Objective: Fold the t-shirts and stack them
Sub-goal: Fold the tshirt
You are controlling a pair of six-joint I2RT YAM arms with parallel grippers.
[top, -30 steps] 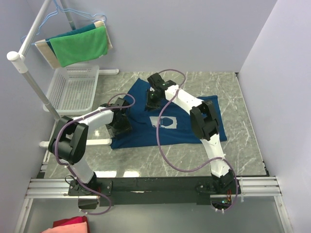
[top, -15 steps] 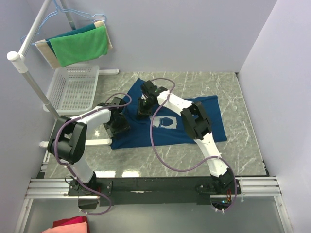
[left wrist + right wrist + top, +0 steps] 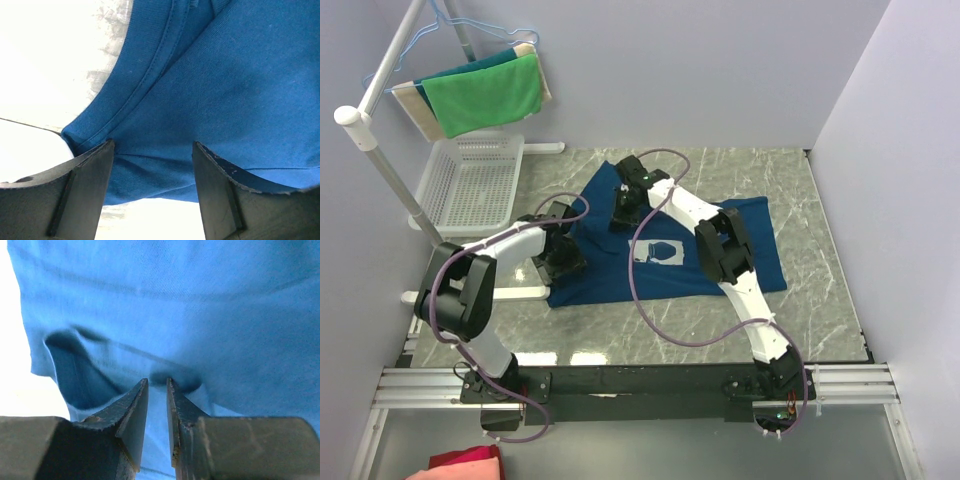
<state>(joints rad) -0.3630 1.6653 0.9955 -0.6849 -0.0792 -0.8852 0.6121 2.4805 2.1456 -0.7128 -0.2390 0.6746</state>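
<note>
A navy t-shirt (image 3: 740,250) with a pale square print (image 3: 657,252) lies spread across the marble table. My left gripper (image 3: 563,258) rests at the shirt's left edge. In the left wrist view that gripper (image 3: 153,145) is open, its fingers standing on either side of the shirt's hem (image 3: 150,165) with bright table below. My right gripper (image 3: 625,208) is on the shirt's upper left part. In the right wrist view it (image 3: 157,380) is nearly closed, its fingers slightly apart over rumpled blue fabric (image 3: 200,300), holding nothing yet.
A white wire basket (image 3: 470,185) sits at the back left beside a white rack pole (image 3: 390,165) hung with a green cloth (image 3: 485,95). The rack's foot (image 3: 520,293) lies just left of the shirt. A red-pink cloth (image 3: 465,465) lies below the table's near rail.
My right gripper swung left and toward me over the shirt, then back a little toward the far side. The left gripper stayed at the shirt's left edge.
</note>
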